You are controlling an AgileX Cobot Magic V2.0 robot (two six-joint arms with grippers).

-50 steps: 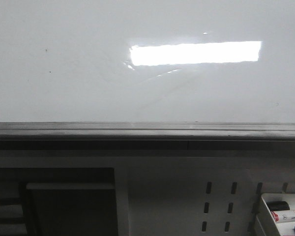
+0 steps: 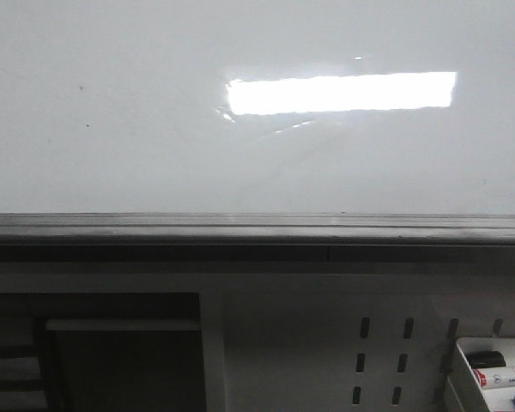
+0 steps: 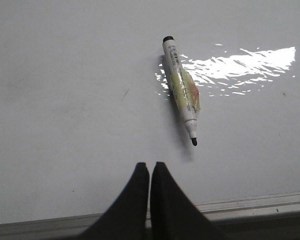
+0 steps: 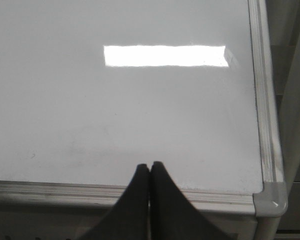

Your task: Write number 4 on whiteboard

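The glossy whiteboard (image 2: 112, 129) fills the upper front view, with a bright rectangular light reflection and a dark grey ledge (image 2: 257, 230) along its near edge. No number 4 shows on it; the surface is blank. In the left wrist view an uncapped black marker (image 3: 181, 90) lies on the whiteboard (image 3: 65, 100), tip toward my left gripper (image 3: 149, 166), which is shut and empty, a short way from the tip. My right gripper (image 4: 149, 164) is shut and empty over the board's (image 4: 115, 110) framed edge near a corner. Neither gripper shows in the front view.
Below the ledge is a grey perforated panel (image 2: 386, 352) with slots. A white tray (image 2: 498, 369) with markers sits at the lower right. A dark opening (image 2: 112, 352) is at the lower left. The board's grey corner cap (image 4: 271, 199) marks its edge.
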